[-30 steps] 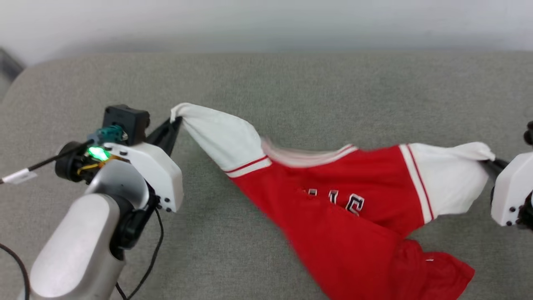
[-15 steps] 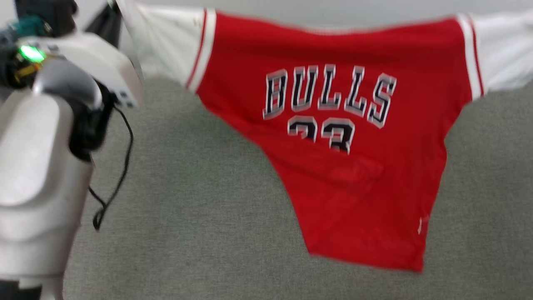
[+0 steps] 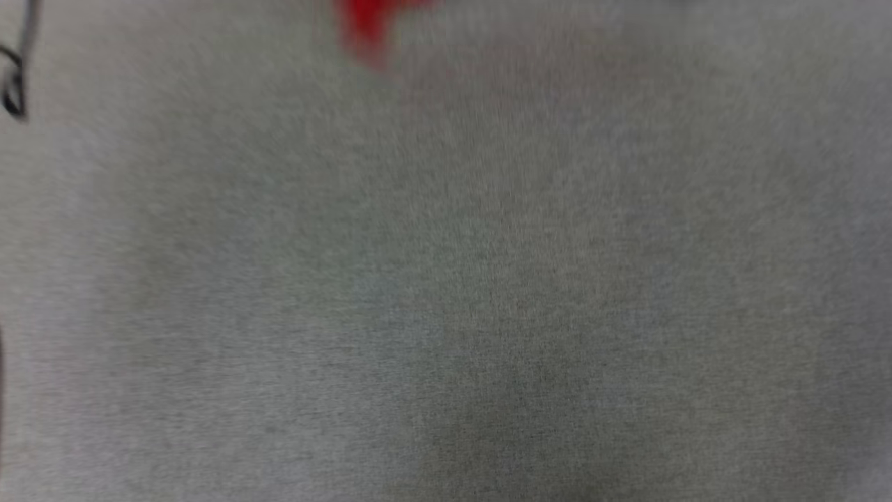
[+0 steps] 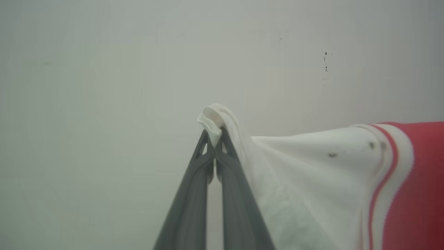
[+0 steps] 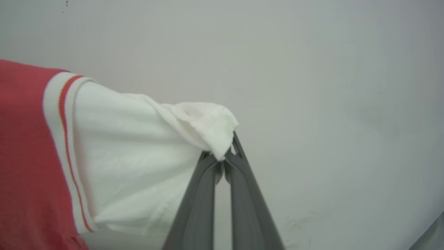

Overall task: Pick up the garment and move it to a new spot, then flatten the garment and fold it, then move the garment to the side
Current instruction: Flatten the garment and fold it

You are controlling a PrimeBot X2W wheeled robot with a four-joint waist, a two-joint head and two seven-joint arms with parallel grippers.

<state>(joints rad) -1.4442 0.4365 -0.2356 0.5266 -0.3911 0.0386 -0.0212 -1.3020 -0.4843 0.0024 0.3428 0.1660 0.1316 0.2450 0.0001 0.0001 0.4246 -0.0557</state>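
Left wrist view — left end effector point(image 4: 215, 138) tips pinch garment point(image 4: 312, 180) sleeve.

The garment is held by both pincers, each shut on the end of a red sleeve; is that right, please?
Not quite: the sleeve ends are white, not red. Both wrist views show it: the left pincer and the right pincer are each shut on a white sleeve end of the garment.
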